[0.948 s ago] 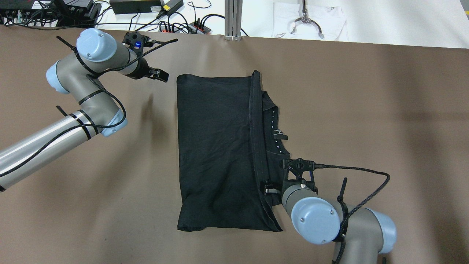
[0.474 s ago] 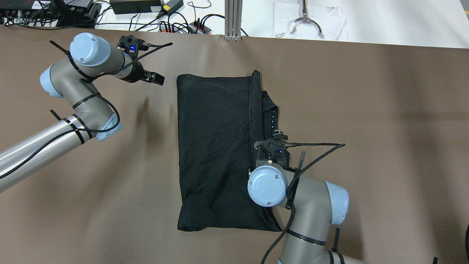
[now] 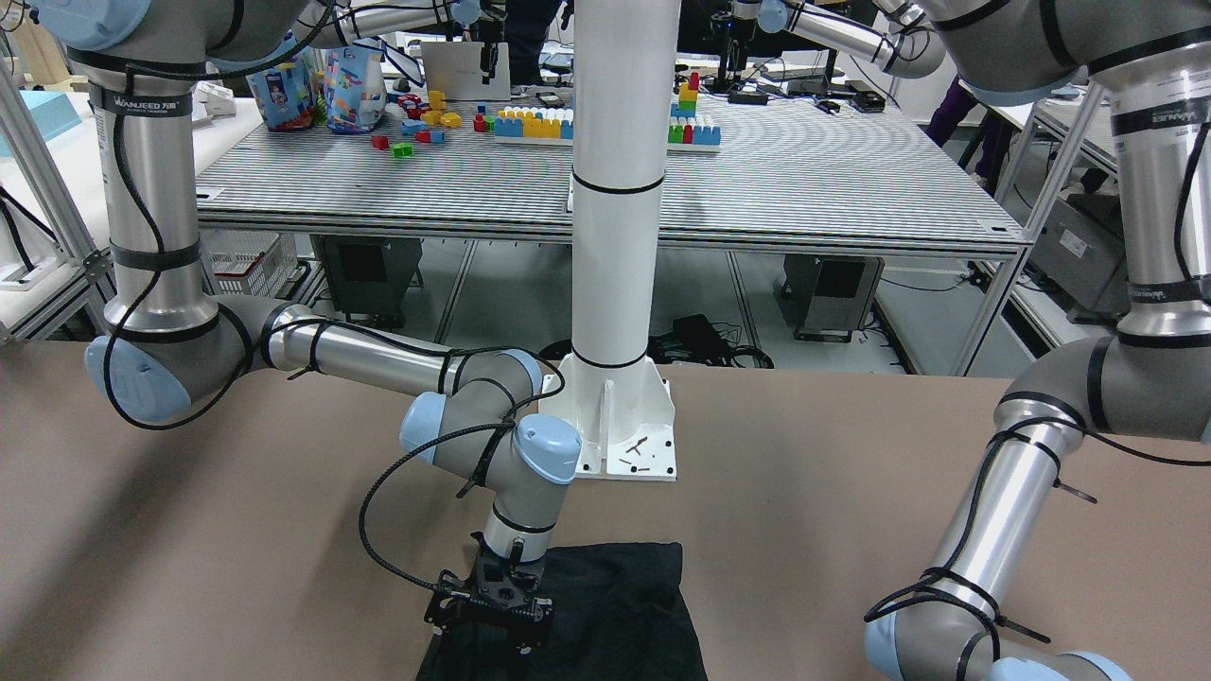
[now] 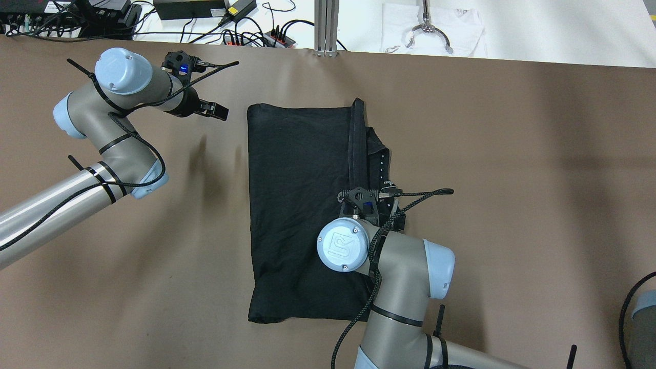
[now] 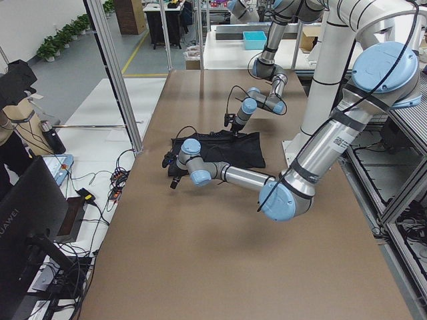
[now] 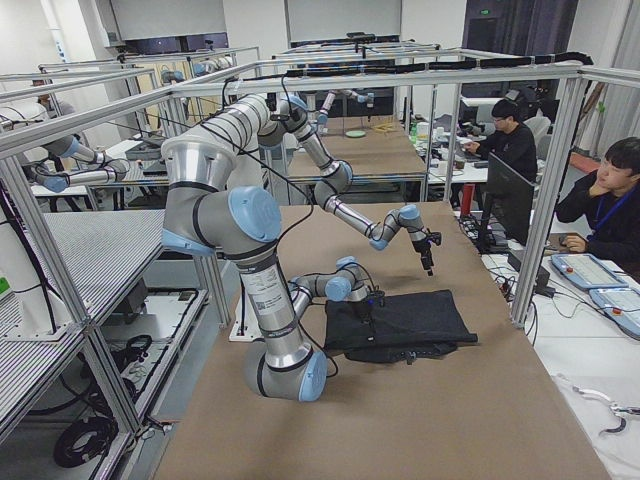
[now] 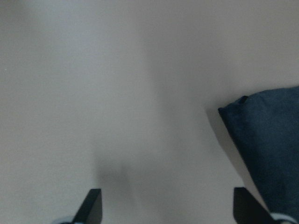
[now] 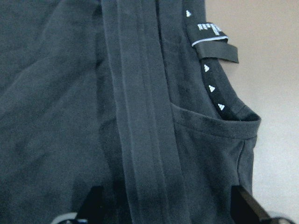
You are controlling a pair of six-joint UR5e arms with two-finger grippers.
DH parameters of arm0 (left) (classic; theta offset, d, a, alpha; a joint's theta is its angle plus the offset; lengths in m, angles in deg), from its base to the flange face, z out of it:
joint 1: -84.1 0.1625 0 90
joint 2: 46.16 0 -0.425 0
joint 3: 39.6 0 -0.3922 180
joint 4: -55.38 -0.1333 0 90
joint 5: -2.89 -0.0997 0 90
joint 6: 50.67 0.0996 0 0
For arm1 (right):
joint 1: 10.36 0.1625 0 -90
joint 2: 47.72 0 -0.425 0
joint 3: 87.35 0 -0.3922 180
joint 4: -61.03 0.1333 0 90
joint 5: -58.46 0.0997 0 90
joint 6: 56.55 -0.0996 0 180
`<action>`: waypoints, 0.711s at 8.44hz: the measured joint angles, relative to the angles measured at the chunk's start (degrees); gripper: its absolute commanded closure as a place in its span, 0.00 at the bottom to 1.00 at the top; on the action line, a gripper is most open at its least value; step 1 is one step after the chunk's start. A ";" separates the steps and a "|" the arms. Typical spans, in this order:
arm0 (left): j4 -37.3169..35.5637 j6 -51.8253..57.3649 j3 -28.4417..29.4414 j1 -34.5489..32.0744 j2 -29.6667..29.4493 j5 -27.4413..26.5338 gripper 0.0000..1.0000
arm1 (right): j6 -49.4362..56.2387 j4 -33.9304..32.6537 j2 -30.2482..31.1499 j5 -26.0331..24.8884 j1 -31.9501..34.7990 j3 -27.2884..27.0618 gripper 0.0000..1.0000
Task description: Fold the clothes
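Note:
The black garment (image 4: pixel 302 205) lies flat on the brown table, folded, with a hemmed band (image 4: pixel 357 148) down its right side and a collar with a label (image 8: pixel 210 39) past it. My right gripper (image 8: pixel 169 207) is open and hovers just over the hem band at the garment's right middle; in the overhead view (image 4: pixel 370 204) the wrist hides its fingers. My left gripper (image 4: pixel 216 110) is open and empty, over bare table left of the garment's far left corner (image 7: pixel 243 105). The right gripper (image 3: pixel 492 619) also shows over the garment (image 3: pixel 624 605) in the front view.
The white pillar's base plate (image 3: pixel 629 445) stands on the robot's side of the garment. Power strips and cables (image 4: pixel 246 36), an aluminium post (image 4: pixel 326 25) and a metal tool on white cloth (image 4: pixel 430 28) lie beyond the table's far edge.
My right arm has swung from the garment's lower right edge up and left, to over the middle of the hem band. My left gripper has drawn slightly left, away from the garment.

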 measured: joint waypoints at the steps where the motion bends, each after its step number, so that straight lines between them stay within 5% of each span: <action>1: 0.00 -0.01 -0.04 0.01 0.11 0.00 0.00 | 0.06 0.10 -0.26 0.22 0.07 0.22 0.05; 6: 0.00 -0.05 0.00 0.08 0.23 0.00 0.00 | 0.21 0.08 0.17 1.20 1.81 0.40 0.05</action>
